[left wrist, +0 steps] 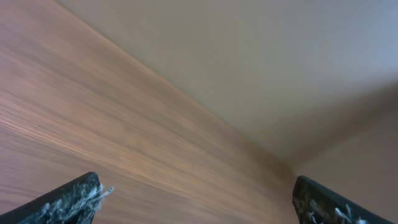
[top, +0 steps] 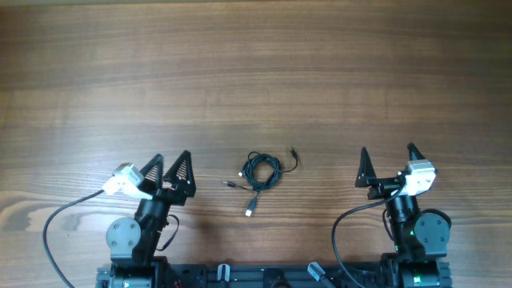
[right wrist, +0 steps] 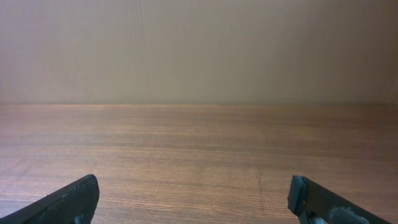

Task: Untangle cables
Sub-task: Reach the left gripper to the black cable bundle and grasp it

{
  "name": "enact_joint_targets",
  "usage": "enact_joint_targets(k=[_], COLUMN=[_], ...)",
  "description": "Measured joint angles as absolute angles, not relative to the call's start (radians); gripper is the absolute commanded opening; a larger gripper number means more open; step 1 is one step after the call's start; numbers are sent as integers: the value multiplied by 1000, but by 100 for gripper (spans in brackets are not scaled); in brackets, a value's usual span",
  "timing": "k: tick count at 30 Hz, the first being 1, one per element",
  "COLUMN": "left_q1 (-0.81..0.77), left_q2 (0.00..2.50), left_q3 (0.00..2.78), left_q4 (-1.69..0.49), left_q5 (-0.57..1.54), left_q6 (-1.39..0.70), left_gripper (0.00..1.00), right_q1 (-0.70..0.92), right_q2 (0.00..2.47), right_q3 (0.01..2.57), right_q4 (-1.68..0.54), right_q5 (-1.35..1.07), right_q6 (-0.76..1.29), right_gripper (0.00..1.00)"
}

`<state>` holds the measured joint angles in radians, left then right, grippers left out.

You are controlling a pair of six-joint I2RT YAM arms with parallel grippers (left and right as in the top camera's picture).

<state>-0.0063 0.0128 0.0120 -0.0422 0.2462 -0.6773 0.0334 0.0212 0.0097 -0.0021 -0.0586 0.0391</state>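
The cables [top: 260, 172] lie as a small coiled black bundle on the wooden table, near its front middle in the overhead view. Loose ends stick out: one with a silver plug toward the front [top: 250, 211], one to the left [top: 229, 184], one to the upper right [top: 294, 152]. My left gripper [top: 170, 166] is open and empty, left of the bundle. My right gripper [top: 389, 157] is open and empty, right of the bundle. Both wrist views show only bare table between the open fingertips [left wrist: 196, 199] [right wrist: 193, 199]; the cables are out of view there.
The wooden table [top: 256, 72] stretches far behind the bundle. Thicker black robot cables loop at the front by the left arm base [top: 52, 232] and the right arm base [top: 340, 232]. A plain wall shows beyond the table in both wrist views.
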Motion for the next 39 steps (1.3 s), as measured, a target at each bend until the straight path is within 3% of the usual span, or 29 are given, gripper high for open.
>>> enact_joint_targets(k=[3, 9, 17, 21, 27, 28, 33, 36, 39], left_q1=[-6, -6, -37, -141, -365, -400, -493, -504, -506], left_q2=[13, 76, 540, 800, 1135, 1188, 1400, 1480, 1527], left_q3=[15, 224, 660, 783, 813, 813, 820, 818, 818], left_q4=[-62, -335, -652, -685, -559, -527, -463, -488, -499], left_q5=[309, 347, 350, 340, 339, 342, 345, 313, 240], left_q6=[-736, -715, -572, -520, -507, -506, -553, -663, -784], left_gripper=[99, 99, 100, 100, 100, 84, 62, 54, 53], right_q1=[33, 33, 33, 34, 34, 34, 34, 34, 34], right_q2=[21, 21, 22, 22, 22, 22, 22, 22, 22], right_q3=[10, 9, 8, 8, 8, 8, 8, 8, 8], right_q4=[-2, -2, -2, -2, -1, -1, -1, -1, -1], right_q5=[-59, -59, -59, -59, -59, -59, -59, -59, -59], right_q6=[39, 39, 39, 39, 39, 39, 39, 39, 39], right_gripper=[100, 100, 100, 100, 100, 100, 100, 100, 100])
